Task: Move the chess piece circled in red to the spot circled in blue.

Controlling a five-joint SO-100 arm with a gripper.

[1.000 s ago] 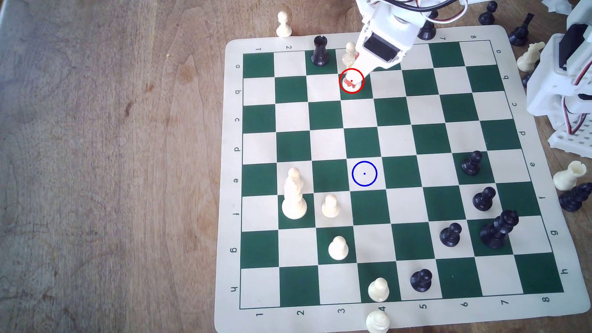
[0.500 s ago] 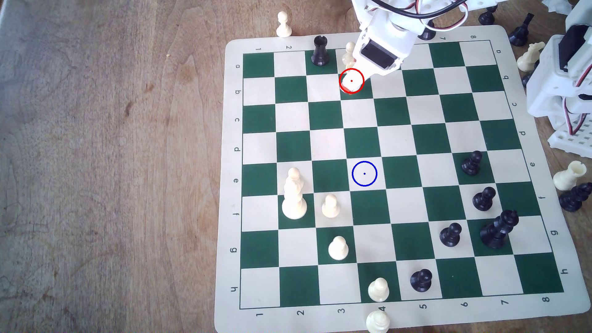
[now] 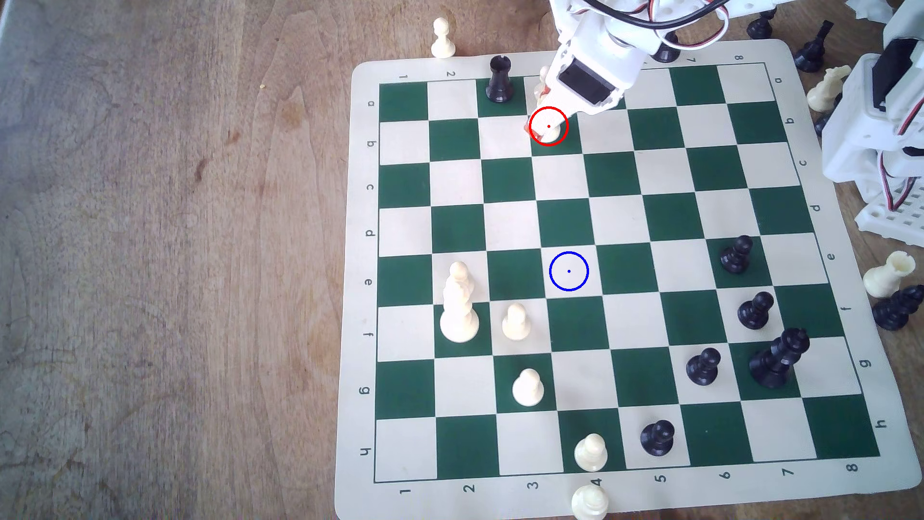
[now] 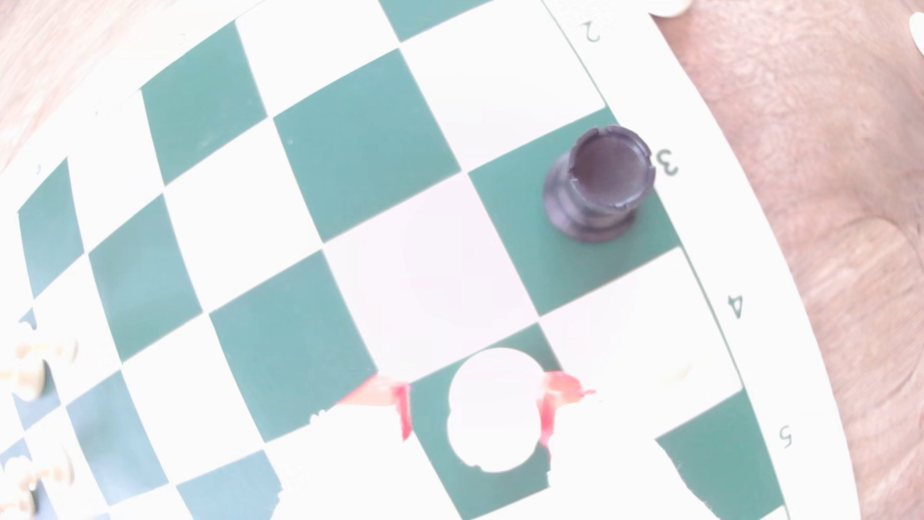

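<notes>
Wooden tabletop, green-and-cream board (image 3: pixel 607 500): the gripper (image 4: pixel 475 410) straddles the white rook (image 4: pixel 495 410), fingers (image 4: pixel 550 405) spread, not yet clamped. Closing squarely should avoid tipping it; the blue-ringed square (image 3: pixel 569 271) waits at its six o'clock.

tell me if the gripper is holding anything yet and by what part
Nothing is held yet. The gripper is open, its red-tipped fingers on either side of the cream rook, a gap on one side.

The chessboard (image 3: pixel 620 260) is seen from high above; its black rook (image 3: pixel 499 80) (image 4: pixel 597 182) corner is viewed closely from the wrist.
</notes>
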